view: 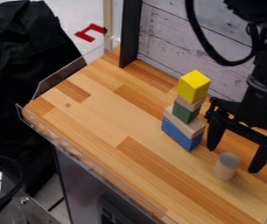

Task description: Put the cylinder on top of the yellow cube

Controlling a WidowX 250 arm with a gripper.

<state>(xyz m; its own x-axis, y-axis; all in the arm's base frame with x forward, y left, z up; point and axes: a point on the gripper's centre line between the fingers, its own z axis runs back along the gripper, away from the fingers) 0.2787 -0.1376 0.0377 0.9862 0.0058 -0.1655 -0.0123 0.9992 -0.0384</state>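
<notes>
Nearest us, at the bottom of the frame, we are seeing the clear rim edging the wooden tabletop, likely there to stop things rolling off. Farther in, at the lower right, we are finding the cylinder standing upright on bare wood, apart from the stack; standing on end, it is offering its sides to a grip and should be landing flat-ended on the cube. Just beyond it we are holding the gripper with its fingers wide and nothing clasped, the cylinder showing between the tips. We are judging this to be the lining-up before the grasp, so we are needing to get low enough around it before closing; how high the tips are hanging, we cannot tell.

Farther back, right of centre, the stack is rising: blue block at the base, pale block, green block, small pale block, and the yellow cube on top with its upper face free. The wider pieces are sitting low, presumably for steadiness, yet we are risking a topple if we brush that slim upper part. Behind everything, the plank wall is closing off the upper right.
</notes>
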